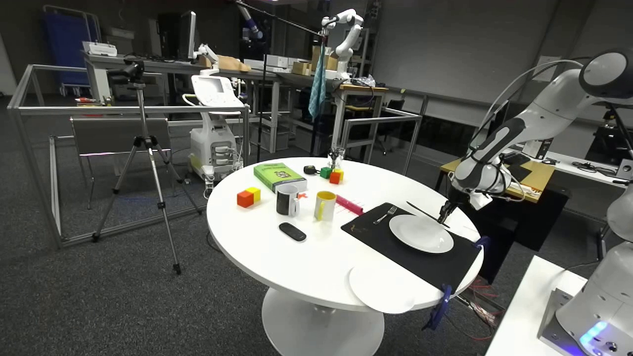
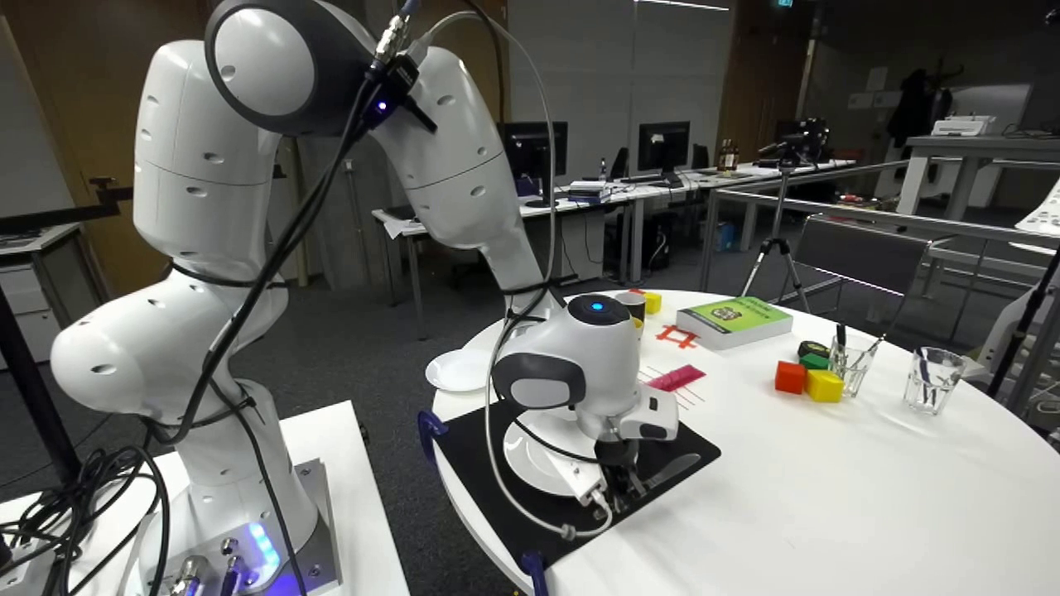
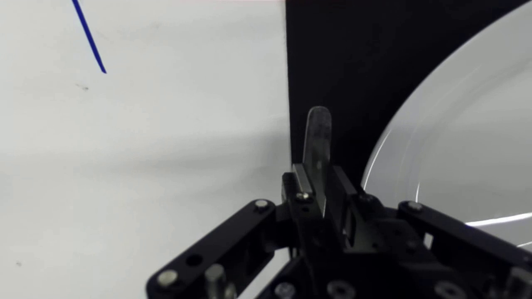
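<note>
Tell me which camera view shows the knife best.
The wrist view: the knife shows close up there, broad and round-tipped, though the gripper hides its other end. In both exterior views it looks small, partly hidden at the gripper.

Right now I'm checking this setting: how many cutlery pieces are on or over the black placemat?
2: a fork on the placemat, beside the white plate, and a table knife in the gripper. Any under that plate would be hidden.
</note>
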